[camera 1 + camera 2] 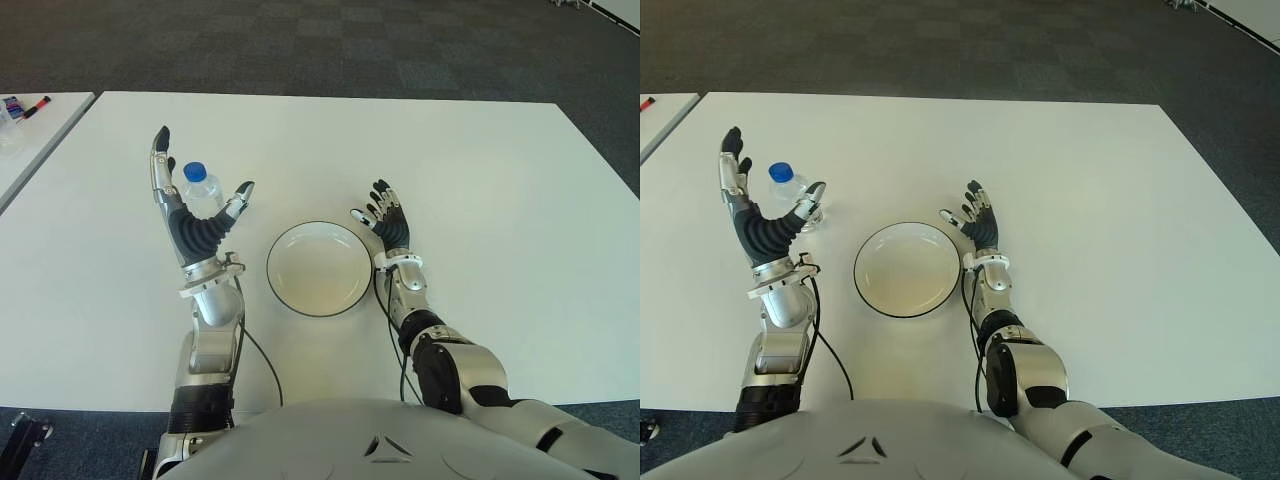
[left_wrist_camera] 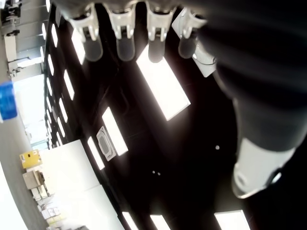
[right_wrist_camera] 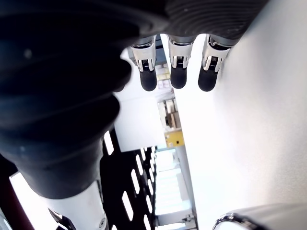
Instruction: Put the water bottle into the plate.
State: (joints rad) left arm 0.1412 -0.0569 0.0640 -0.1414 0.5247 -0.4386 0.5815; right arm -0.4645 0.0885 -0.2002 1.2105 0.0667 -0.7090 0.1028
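A clear water bottle point(image 1: 205, 196) with a blue cap stands upright on the white table point(image 1: 480, 180), left of the plate. The white plate point(image 1: 320, 296) with a dark rim lies near the table's front middle and holds nothing. My left hand point(image 1: 201, 163) is raised with fingers and thumb spread wide; the bottle shows in the gap between them, ungrasped. In the left wrist view the blue cap point(image 2: 7, 100) sits off to one side, apart from the fingers point(image 2: 125, 45). My right hand point(image 1: 384, 211) shows just right of the plate, fingers spread, holding nothing.
A second white table point(image 1: 40, 130) stands at the far left with markers point(image 1: 30, 105) on it. Dark carpet lies beyond the far edge. Thin black cables point(image 1: 262, 365) run along both forearms near the table's front edge.
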